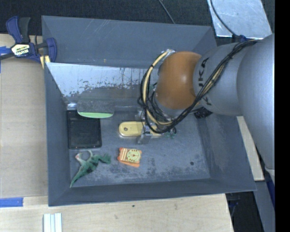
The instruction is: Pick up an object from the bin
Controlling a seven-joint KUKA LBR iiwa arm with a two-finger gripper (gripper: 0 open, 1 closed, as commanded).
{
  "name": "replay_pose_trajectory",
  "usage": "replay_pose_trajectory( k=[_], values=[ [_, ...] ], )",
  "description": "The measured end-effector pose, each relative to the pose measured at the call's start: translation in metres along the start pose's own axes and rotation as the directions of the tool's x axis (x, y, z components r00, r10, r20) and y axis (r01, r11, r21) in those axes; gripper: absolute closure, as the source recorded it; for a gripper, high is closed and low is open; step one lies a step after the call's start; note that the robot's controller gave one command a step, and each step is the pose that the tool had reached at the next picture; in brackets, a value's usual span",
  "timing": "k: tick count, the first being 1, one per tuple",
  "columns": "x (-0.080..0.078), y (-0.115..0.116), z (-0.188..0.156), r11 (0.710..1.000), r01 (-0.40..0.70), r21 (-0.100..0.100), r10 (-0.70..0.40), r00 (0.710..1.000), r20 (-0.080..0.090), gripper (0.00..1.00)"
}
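Observation:
My gripper (145, 132) hangs low in the middle of the bin, mostly hidden under the arm's orange cover. It is at the right end of a pale yellow rounded object (129, 128) lying flat on the bin floor, touching or nearly touching it. A small orange square toy clock with a yellow face (129, 157) lies just in front of the gripper, apart from it.
A black rectangular block (84, 132) with a light green strip (95, 114) at its far edge lies at the left. A green toy lizard (89, 166) and a small pale ring (82, 155) lie at the front left. The arm fills the bin's right side.

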State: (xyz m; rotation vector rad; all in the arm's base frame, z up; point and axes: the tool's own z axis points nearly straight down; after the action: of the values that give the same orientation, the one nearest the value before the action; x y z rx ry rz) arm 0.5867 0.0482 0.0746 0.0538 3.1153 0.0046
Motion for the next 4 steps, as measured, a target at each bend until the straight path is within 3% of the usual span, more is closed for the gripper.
replay_pose_trajectory(
  k=[2, 3, 4],
  values=[
    [0.000, 0.000, -0.025, 1.000, 0.000, 0.000, 0.000, 1.000, -0.001, 1.00],
    [0.001, 0.000, -0.054, 1.000, 0.000, 0.000, 0.000, 1.000, -0.008, 1.00],
    [-0.002, 0.000, -0.094, 1.000, 0.001, 0.000, -0.001, 1.000, -0.003, 1.00]
  ],
)
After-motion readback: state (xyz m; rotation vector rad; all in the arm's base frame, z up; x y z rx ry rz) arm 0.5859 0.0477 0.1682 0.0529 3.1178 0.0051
